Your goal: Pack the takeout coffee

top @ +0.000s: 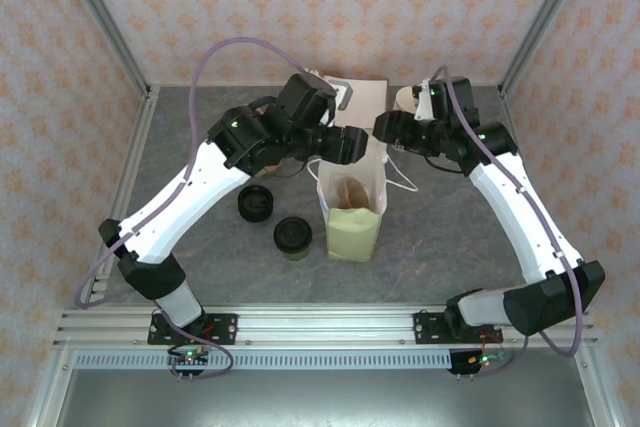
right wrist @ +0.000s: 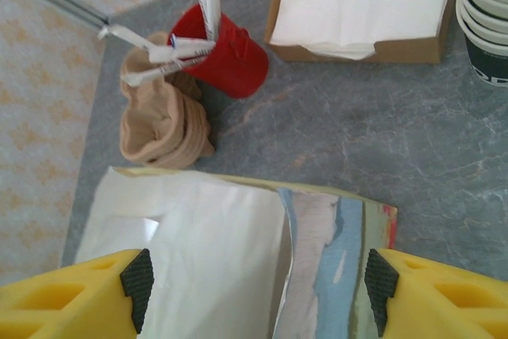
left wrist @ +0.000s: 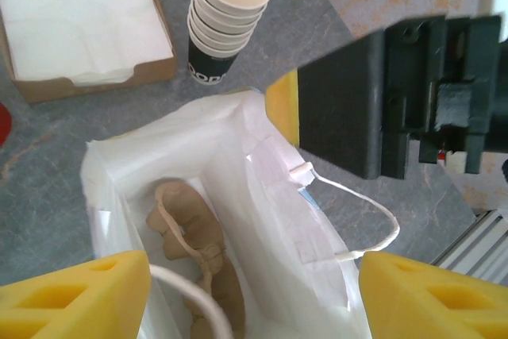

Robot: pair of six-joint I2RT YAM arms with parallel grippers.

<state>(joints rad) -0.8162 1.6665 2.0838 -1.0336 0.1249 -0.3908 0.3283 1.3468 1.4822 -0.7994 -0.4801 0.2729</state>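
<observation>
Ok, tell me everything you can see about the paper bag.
The paper bag stands upright on the grey table with its mouth open. It looks like thin white paper, with a pale yellow-green front panel, coloured print on one side and a white cord handle. A brown crumpled thing lies at its bottom.

left arm (top: pixel 190 197): white-and-black, bent inward from near-left base | left gripper (left wrist: pixel 254 295): yellow fingertips (left wrist: pixel 75 295) spread wide, nothing clamped | right arm (top: pixel 520 207): white-and-black, arched inward from near-right base | right gripper (right wrist: pixel 254 291): yellow fingers, black pads (right wrist: pixel 139 279), spread wide | grippers near each other, mid-table
</observation>
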